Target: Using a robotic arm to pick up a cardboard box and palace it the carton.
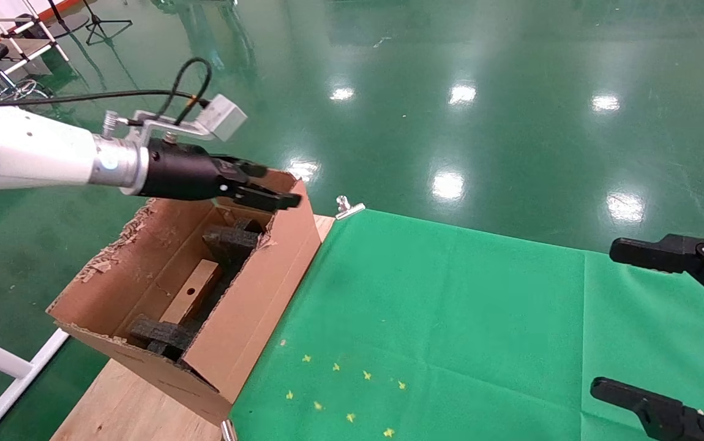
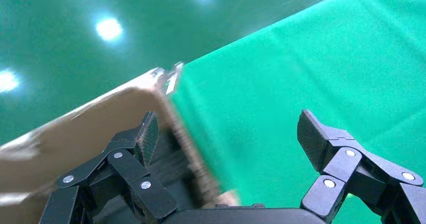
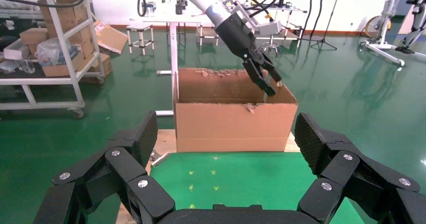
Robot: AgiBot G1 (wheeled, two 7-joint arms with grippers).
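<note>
The white robotic arm's black left pincer (image 1: 278, 191) is hovering spread and empty over the large torn brown carton's (image 1: 254, 306) far rim. Below and behind it, the slim brown cardboard box (image 1: 190, 298) is lying inside among black foam blocks (image 1: 229, 242) — swinging low risks snagging that ragged wall and dragging the carton along the surface. The right pincer (image 1: 664, 324) is idling spread, well apart.

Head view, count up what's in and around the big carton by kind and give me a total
Carton: 1
Cardboard box, lying inside the carton: 1
Black foam blocks: 2, one at the far end, one at the near end
End effectors: 2, left end effector open above the carton's far end, right end effector open over the green cloth
Total: 6
</note>
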